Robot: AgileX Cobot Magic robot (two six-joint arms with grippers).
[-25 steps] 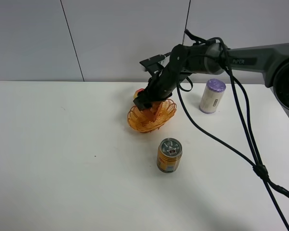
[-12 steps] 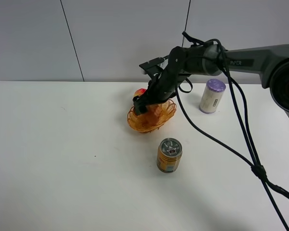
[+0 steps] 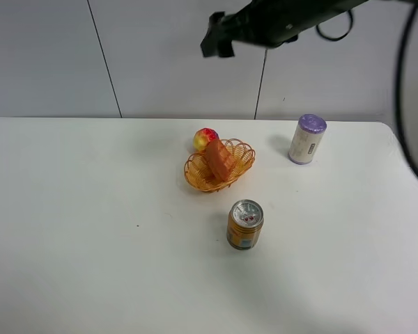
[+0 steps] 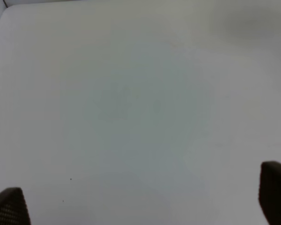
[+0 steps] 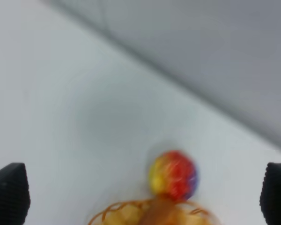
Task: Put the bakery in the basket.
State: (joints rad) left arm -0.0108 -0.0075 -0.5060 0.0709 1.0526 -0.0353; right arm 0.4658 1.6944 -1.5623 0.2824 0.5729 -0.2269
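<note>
orange-brown gridded bakery (image 3: 220, 160); golden woven basket (image 3: 197, 174); red-yellow fruit (image 3: 205, 138).

Blurred shot: tool (image 5: 143, 193) was spread wide above the white counter (image 5: 61, 93). Red-yellow fruit (image 5: 173, 174) sat just beside the basket (image 5: 113, 213) rim, bread (image 5: 158, 212) inside it.

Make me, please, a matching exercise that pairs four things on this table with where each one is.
Things:
1. bakery
2. red-yellow fruit
3. can
4. purple-capped container

Places:
A. in front of the basket, nearer the camera
B. right of the basket, apart from it
C. lying in the basket
D. just behind the basket's rim

Pairs: 1-C, 2-D, 3-A, 4-B
</note>
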